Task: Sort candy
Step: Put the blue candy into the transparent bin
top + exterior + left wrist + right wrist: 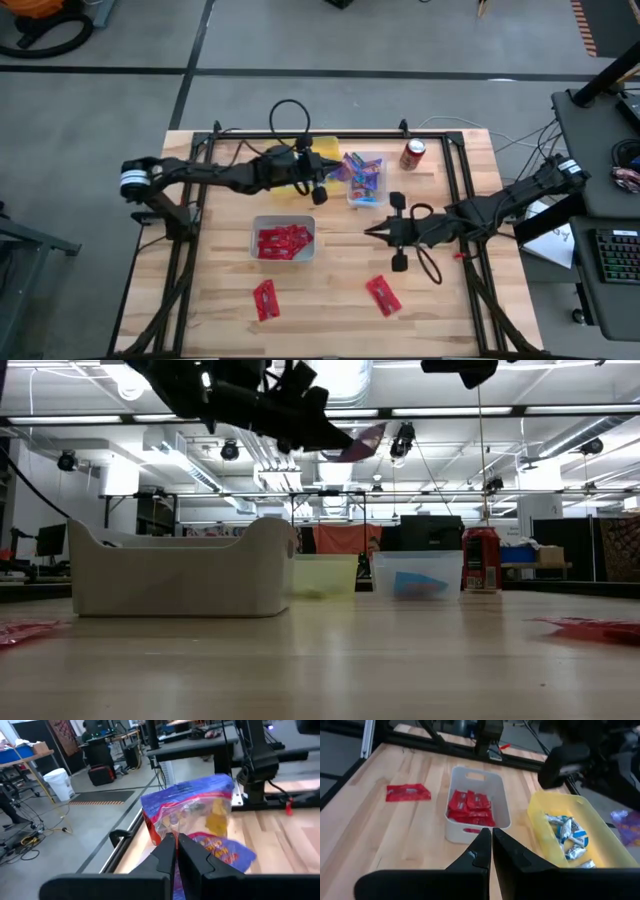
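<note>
The left claw [176, 851] is clenched on a purple-blue candy packet [192, 815], which we see hanging from its fingertips above the back of the desk [330, 300], just beside the clear bin [364, 180] that holds more packets of that kind. In the low view the packet [360, 442] shows high over the bins, clear of them all. The right claw [372, 232] is shut with nothing between its fingers, and it hovers over the desk to the right of the white bin [283, 240], which is filled with red packets [283, 241]. We see a yellow bin [575, 837] with blue-and-silver mini bars [570, 837] behind the white one, partly under the left arm. Two red packets lie loose on the front part of the desk, one [265, 299] in front of the white bin and the other [383, 294] further right. A red soda can [413, 153] stands upright near the back edge, just right of the clear bin.
</note>
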Motion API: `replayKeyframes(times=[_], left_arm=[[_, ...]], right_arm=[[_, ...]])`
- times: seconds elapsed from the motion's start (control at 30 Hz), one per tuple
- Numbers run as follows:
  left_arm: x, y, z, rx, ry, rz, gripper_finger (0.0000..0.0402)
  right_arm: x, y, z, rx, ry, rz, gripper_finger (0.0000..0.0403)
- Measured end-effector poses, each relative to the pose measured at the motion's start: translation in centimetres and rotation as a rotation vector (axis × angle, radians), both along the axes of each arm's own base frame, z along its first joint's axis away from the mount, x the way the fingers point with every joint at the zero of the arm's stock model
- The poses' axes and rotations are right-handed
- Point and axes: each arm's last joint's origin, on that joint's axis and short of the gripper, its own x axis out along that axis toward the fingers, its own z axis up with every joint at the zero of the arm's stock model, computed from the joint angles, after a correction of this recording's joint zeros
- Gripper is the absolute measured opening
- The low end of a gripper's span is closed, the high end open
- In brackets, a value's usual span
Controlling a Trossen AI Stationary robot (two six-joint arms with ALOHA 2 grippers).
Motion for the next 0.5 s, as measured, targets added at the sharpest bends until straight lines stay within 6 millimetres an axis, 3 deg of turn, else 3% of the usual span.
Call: replayKeyframes(times=[0.23,0.5], left_arm=[[1.6,0.3,-2.2,-0.062,-0.041,0.009,0.0000],[1.7,0.3,-2.4,-0.069,-0.049,0.008,0.0000]], right_arm=[[0.5,0.2,0.0,0.023,-0.057,-0.001,0.0009],[2.0,0.8,-1.8,-0.038,-0.148,0.063,0.0009]])
